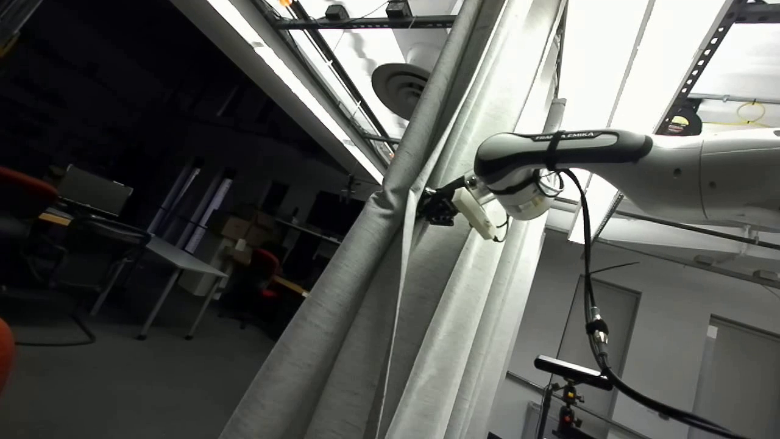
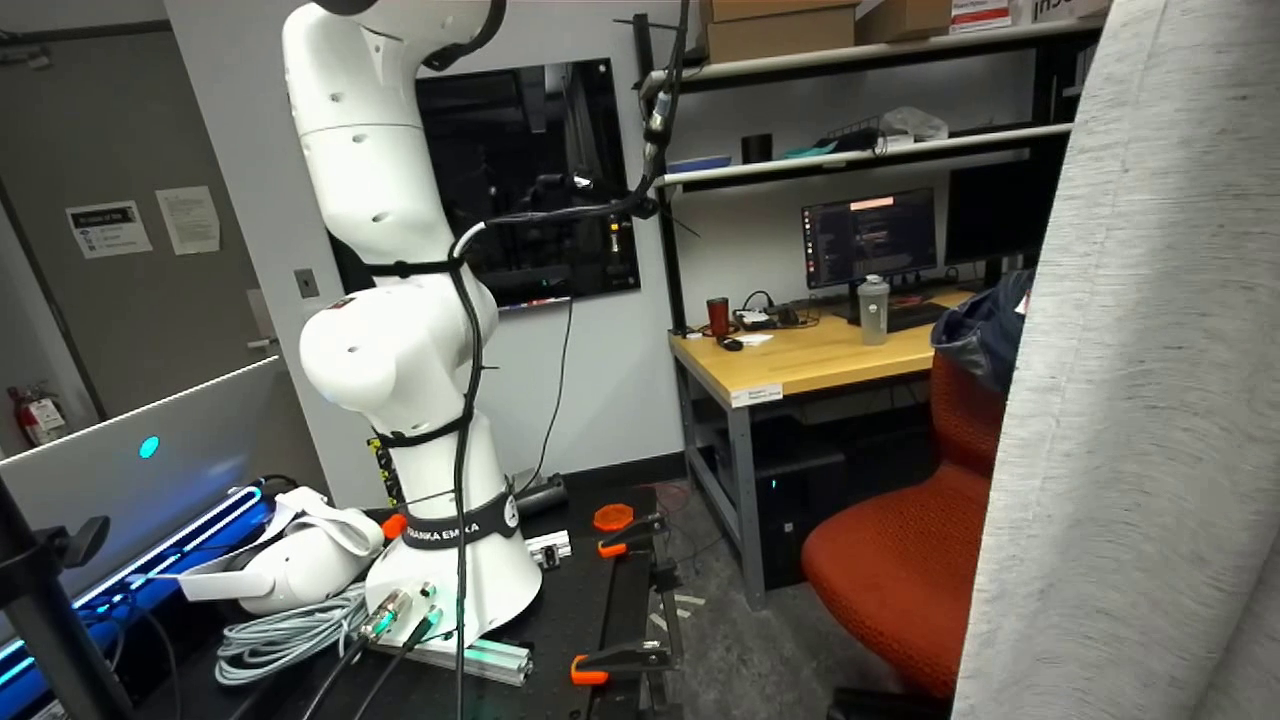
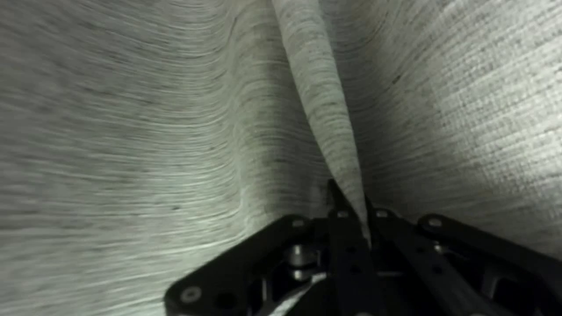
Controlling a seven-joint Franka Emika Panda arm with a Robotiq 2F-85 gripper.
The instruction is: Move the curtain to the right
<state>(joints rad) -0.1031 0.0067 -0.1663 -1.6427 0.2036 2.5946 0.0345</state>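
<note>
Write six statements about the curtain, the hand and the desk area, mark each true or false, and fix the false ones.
1. The hand is closed on a fold of the curtain. True.
2. The curtain hangs flat and smooth. False: the curtain falls in long folds.
3. A red cup stands on the wooden desk. True.
4. A white headset rests beside the arm's base. True.
5. The bottle lies on its side. False: the bottle stands upright on the desk.
6. The chair near the desk is bright green. False: the chair is red-orange.
</note>
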